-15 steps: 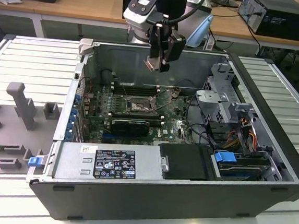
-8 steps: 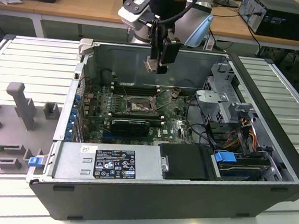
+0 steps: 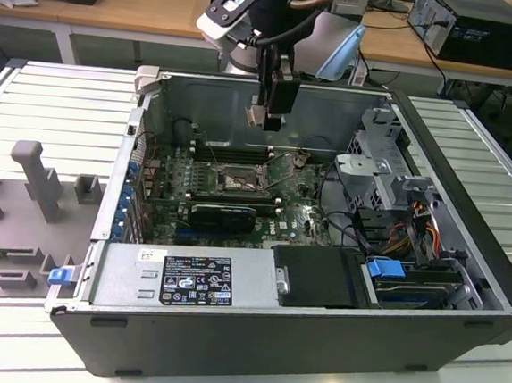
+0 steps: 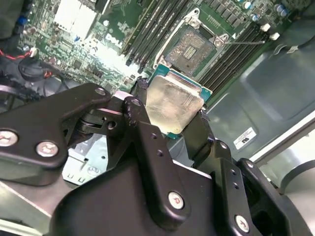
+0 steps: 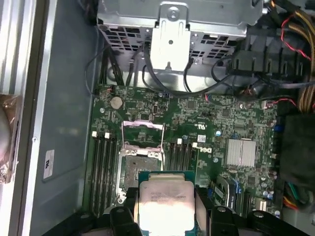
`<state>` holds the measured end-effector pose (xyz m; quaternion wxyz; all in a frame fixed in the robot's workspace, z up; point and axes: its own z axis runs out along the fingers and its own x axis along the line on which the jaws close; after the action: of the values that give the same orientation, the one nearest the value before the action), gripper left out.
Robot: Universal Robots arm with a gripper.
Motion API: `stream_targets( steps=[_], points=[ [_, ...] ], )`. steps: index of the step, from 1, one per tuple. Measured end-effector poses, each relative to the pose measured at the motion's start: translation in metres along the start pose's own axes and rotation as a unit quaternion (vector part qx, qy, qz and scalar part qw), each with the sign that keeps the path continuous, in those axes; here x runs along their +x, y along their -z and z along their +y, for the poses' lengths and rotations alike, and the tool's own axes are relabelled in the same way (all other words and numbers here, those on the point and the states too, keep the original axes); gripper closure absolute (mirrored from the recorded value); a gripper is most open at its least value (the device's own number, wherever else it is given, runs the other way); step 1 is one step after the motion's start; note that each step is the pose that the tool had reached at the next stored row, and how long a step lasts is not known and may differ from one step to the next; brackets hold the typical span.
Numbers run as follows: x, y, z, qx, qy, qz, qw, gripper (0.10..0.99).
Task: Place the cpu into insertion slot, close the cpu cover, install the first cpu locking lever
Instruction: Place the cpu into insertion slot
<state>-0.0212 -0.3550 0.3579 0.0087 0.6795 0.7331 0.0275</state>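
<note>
The fingers [image 4: 140, 120] clamp the cpu [image 4: 174, 101] by its edges, in the air at 12 o'clock from the open insertion slot [image 3: 238, 183] in the exterior view. The cpu cover [image 5: 142, 122] stands raised.

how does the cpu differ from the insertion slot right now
The cpu has a pale silvery metal top; the insertion slot is dark with metal edges. The cpu is held in the gripper, up off the board; the insertion slot sits fixed on the green motherboard. The insertion slot lies open and empty, with the cpu not yet seated in it. Both are square and look alike in footprint.
</note>
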Motion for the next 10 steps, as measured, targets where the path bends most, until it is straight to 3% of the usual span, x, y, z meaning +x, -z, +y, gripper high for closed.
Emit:
stream_targets(
  steps=[5, 10],
  points=[
    [0.0010, -0.0169, -0.0009, 0.0012, -0.008, -0.0012, 1.0000, 0.545],
    [0.0009, -0.0224, -0.0011, 0.0007, -0.034, -0.0037, 0.9994, 0.545]
  ],
)
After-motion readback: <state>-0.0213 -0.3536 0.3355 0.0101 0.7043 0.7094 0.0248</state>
